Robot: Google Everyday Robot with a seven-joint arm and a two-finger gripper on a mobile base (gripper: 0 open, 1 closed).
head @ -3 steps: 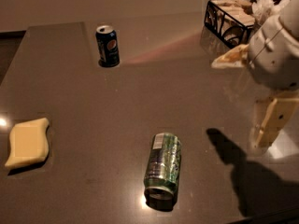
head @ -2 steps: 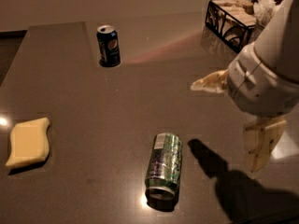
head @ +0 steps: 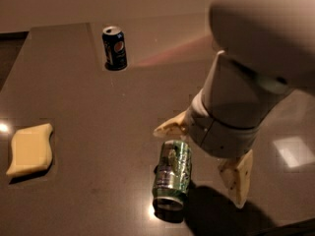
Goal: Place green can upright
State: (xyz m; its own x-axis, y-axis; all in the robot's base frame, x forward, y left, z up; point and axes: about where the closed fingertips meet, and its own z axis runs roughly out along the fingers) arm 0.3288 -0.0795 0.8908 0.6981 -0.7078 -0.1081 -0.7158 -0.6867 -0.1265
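Note:
The green can (head: 172, 173) lies on its side on the dark table (head: 78, 102), its silver end facing the front edge. My gripper (head: 199, 165) hangs over the can's right side, open. One tan finger (head: 171, 127) sits just beyond the can's far end. The other finger (head: 237, 178) is to the can's right. Neither finger touches the can as far as I can see. The arm's large white body (head: 246, 82) fills the upper right and hides the table behind it.
A dark blue cola can (head: 114, 47) stands upright at the back of the table. A yellow sponge (head: 30, 148) lies at the left edge. A bright light reflection (head: 294, 151) shows on the table at the right.
The arm has swung left and toward the camera, from the right edge to right over the green can. The green can, blue can and sponge have not moved on the table.

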